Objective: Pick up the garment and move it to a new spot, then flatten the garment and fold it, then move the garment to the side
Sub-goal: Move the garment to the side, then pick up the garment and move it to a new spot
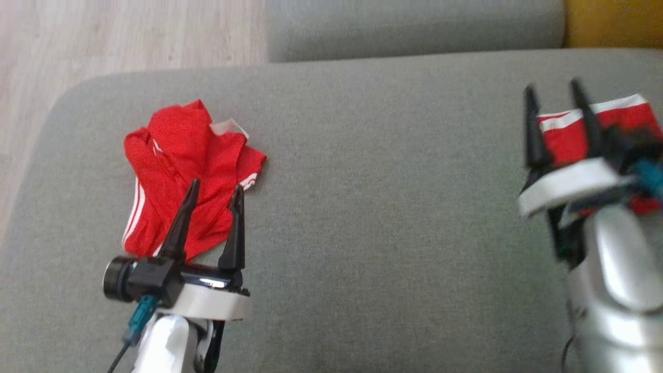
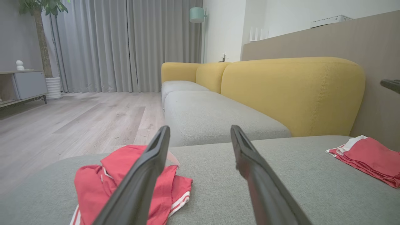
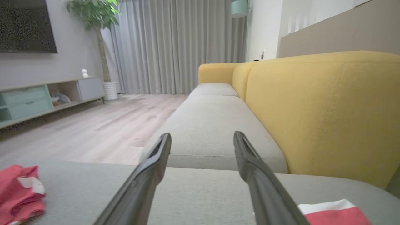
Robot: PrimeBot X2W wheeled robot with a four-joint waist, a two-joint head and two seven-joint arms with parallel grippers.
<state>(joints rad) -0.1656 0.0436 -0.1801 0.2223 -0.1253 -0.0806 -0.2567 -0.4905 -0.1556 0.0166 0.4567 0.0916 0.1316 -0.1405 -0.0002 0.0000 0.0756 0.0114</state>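
Right pincer (image 1: pixel 552 87) blurred, prongs apart, before half-hidden folded garment (image 1: pixel 627 116); left pincer (image 1: pixel 216 185) apart, over crumpled garment (image 1: pixel 176 140).

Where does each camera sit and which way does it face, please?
Head view: on the head, looking down at the grey sofa seat; open left gripper before the crumpled red garment, open right gripper by the folded red garment.
Left wrist view: on the left wrist, facing along its two fingers over the crumpled red garment toward the yellow backrest and curtains.
Right wrist view: on the right wrist, facing along its fingers down the sofa toward the curtains.
Shared: both wrist views show both garments and the curtains.
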